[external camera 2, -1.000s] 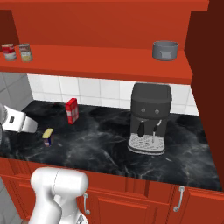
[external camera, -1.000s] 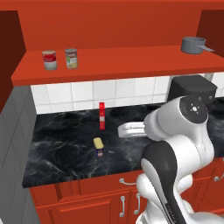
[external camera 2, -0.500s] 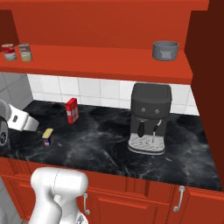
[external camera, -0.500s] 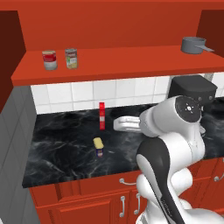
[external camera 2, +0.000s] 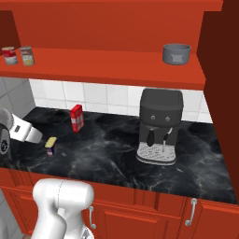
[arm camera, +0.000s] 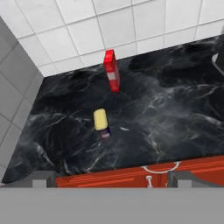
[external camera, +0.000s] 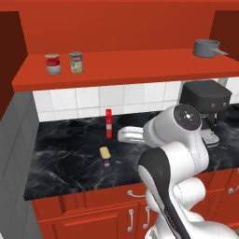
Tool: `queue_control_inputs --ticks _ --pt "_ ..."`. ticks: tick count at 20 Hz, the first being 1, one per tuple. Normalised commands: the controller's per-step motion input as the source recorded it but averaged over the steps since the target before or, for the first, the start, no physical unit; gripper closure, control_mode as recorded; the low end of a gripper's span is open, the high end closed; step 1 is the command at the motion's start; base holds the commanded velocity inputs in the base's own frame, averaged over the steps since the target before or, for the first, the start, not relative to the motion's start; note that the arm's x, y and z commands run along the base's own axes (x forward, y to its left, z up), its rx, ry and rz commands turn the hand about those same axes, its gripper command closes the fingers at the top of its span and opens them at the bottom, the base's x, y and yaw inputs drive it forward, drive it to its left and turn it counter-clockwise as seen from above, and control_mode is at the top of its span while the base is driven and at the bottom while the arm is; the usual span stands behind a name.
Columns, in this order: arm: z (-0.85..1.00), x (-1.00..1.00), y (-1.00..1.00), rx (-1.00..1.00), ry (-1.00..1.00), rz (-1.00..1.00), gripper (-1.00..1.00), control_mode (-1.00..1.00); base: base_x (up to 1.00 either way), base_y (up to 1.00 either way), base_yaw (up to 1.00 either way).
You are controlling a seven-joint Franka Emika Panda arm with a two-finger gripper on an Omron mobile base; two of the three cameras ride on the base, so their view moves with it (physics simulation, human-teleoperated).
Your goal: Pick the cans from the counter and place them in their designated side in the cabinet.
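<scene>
On the black marble counter (arm camera: 166, 113) I see the rectangular tin (arm camera: 101, 122), dark blue with a yellow top, standing upright, well ahead of my gripper (arm camera: 111, 178), whose jaws stand wide and empty.

The counter (external camera: 70, 158) is finished in glossy black marble with white veins. The wall (arm camera: 83, 30) behind is clad in smooth white tiles with grey joints. The cabinet (external camera: 140, 70) is rendered in flat, matt red, as are the drawers (external camera 2: 140, 210), which are fitted with shiny metal handles (external camera 2: 190, 212). The round can (external camera: 76, 62) is wrapped in a yellow-green label between silver metal rims. The tin (arm camera: 101, 122) is shown dark blue with a smooth yellow top. The coffee machine (external camera 2: 159, 126) looks like dark matt plastic; the pot (external camera 2: 176, 52) is dull grey metal.
</scene>
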Motion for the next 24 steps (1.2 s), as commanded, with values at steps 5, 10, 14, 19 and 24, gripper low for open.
queue_control_inputs --ticks 5,10,14,19,24 --pt "-0.17 0.16 0.07 0.03 0.00 0.00 -1.00 -1.00 0.00 0.00 0.00" --pt "-0.15 0.15 0.06 0.04 0.01 0.00 -1.00 -1.00 0.00 0.00 0.00" --pt "-0.21 0.09 0.05 0.01 0.01 0.00 -1.00 -1.00 0.00 0.00 0.00" --pt "-0.31 0.05 0.06 0.00 0.00 0.00 -1.00 -1.00 0.00 0.00 0.00" --pt "-0.25 0.11 0.03 -0.01 0.02 0.00 -1.00 -1.00 0.00 0.00 0.00"
